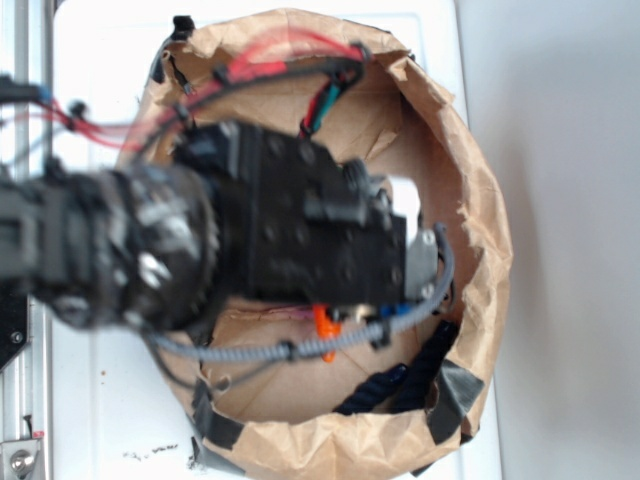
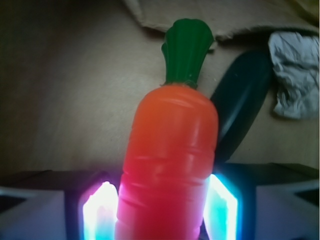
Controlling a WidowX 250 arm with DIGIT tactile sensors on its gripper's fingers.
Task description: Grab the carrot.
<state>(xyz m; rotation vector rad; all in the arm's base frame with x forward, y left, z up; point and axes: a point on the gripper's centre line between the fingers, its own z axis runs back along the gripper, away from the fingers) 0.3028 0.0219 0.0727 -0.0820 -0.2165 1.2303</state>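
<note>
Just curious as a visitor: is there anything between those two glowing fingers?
Yes. In the wrist view, the carrot fills the gap between the fingers, its green stem pointing away, beside a dark green toy.

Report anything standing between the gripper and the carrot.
Nothing visible does. The carrot already sits between the gripper's glowing fingers. The dark green cucumber toy lies beside it, to the right, outside the fingers.

One glossy orange plastic carrot (image 2: pixel 170 150) with a green stem, one dark green cucumber-shaped toy (image 2: pixel 242 100), one crumpled grey-white rag (image 2: pixel 295 75), one round brown paper bag (image 1: pixel 480 200).
</note>
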